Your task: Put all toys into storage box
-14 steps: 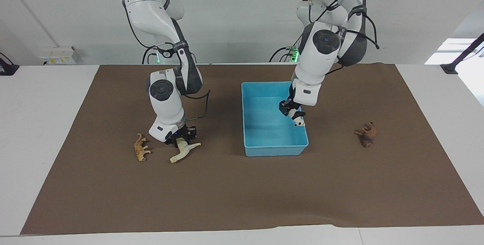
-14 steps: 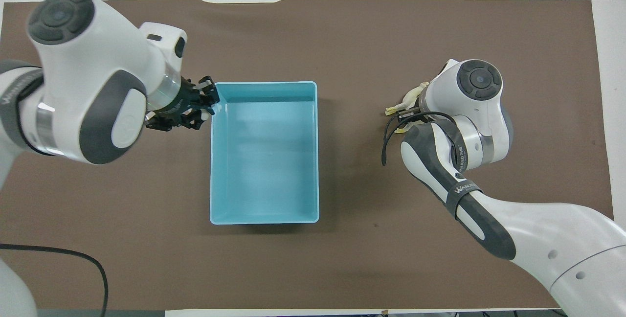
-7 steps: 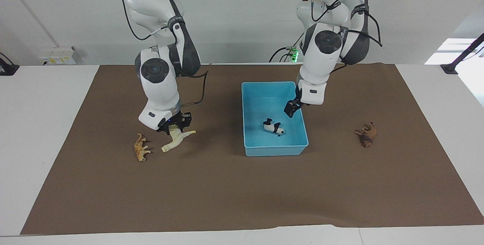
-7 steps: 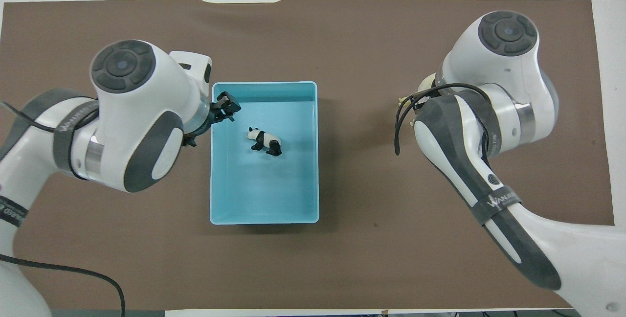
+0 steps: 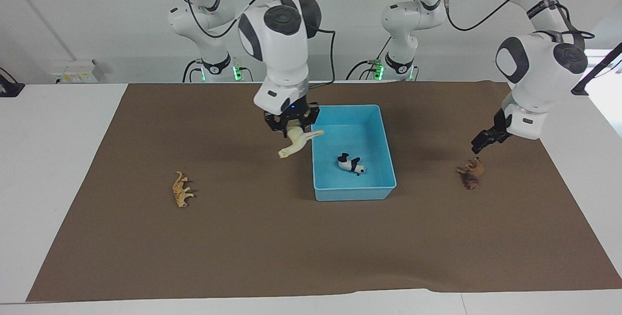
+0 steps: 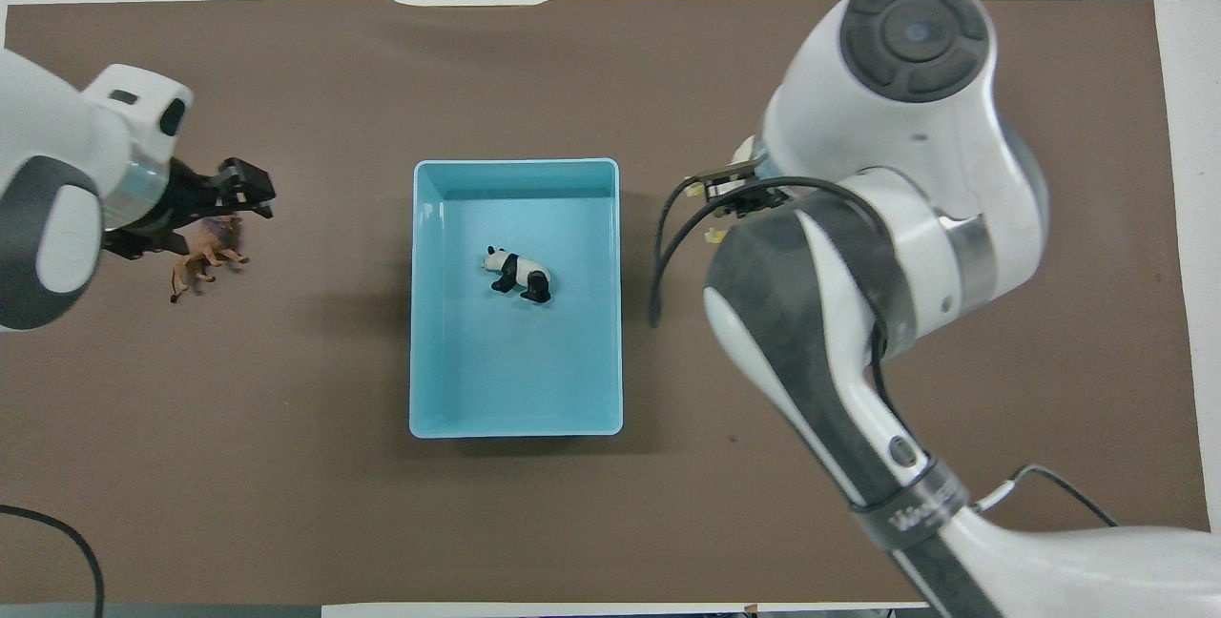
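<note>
Held pinched in right gripper [image 5: 290,127]: cream-white plastic horse [image 5: 296,142], outside rim of light blue plastic storage box [image 5: 354,193], black-and-white panda [image 5: 351,164] inside. Risk: early release outside. Left gripper [image 5: 481,143] open above dark brown lion [image 5: 470,173]; tan spotted cat [image 5: 181,189] untouched.

Panda [image 5: 351,164] lies in storage box [image 5: 353,193], mid table [image 5: 301,247]. Lion [image 5: 470,173] on table toward left arm's end, left pincer [image 5: 481,143] over it. Big cat [image 5: 181,189] toward right arm's end. Right pincer [image 5: 290,128] holds horse [image 5: 299,141] outside box's rim on that side.
</note>
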Motion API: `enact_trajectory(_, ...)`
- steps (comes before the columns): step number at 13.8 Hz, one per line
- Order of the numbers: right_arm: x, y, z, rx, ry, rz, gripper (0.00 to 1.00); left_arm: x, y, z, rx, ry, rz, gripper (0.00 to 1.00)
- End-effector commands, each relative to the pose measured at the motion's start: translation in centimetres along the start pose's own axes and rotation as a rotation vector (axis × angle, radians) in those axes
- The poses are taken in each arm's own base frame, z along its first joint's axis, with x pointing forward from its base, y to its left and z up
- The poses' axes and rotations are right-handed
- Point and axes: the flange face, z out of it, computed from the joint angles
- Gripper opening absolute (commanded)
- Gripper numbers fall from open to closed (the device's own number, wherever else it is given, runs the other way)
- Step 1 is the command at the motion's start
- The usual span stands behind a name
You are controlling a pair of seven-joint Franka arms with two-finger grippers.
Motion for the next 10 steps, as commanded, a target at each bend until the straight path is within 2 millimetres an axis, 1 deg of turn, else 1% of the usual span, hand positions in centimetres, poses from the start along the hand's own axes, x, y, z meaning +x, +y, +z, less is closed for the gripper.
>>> enact_trajectory(1, -0.4, -8.4, 6.2, 0.025, 0.021, 0.018, 0.0, 0.1, -2.8, 3.9, 0.018, 0.048, 0.038, 1.0)
enact_trajectory(2, -0.8, -10.2, 8.8, 0.026, 0.032, 0.016, 0.0, -0.1, -3.2, 4.8, 0.014, 0.068, 0.021, 1.0)
enact_trajectory(3, -1.1, -10.4, 11.4, 0.012, 0.031, 0.008, 0.0, 0.0, -4.3, 5.3, 0.013, 0.099, 0.002, 1.0)
enact_trajectory(4, -1.7, -10.1, 13.6, 0.004, 0.031, 0.005, 0.0, 0.1, -4.6, 5.6, 0.014, 0.108, 0.015, 1.0)
enact_trajectory(5, -2.0, -9.8, 14.6, 0.001, 0.029, 0.008, 0.99, -0.1, -4.7, 6.1, 0.017, 0.1, 0.061, 1.0)
enact_trajectory(6, -2.0, -9.7, 14.3, -0.004, 0.02, 0.012, 1.0, -0.3, -5.1, 6.4, 0.019, 0.086, 0.106, 1.0)
enact_trajectory(7, -1.9, -9.5, 13.9, -0.009, 0.007, 0.024, 1.0, -0.8, -5.1, 7.2, 0.02, 0.07, 0.139, 1.0)
enact_trajectory(9, -1.1, -9.1, 12.1, -0.018, -0.011, 0.048, 1.0, -1.4, -4.1, 8.6, 0.017, 0.049, 0.161, 1.0)
enact_trajectory(10, -0.5, -8.4, 11.0, -0.028, -0.019, 0.062, 1.0, -1.7, -3.5, 9.4, 0.016, 0.033, 0.171, 1.0)
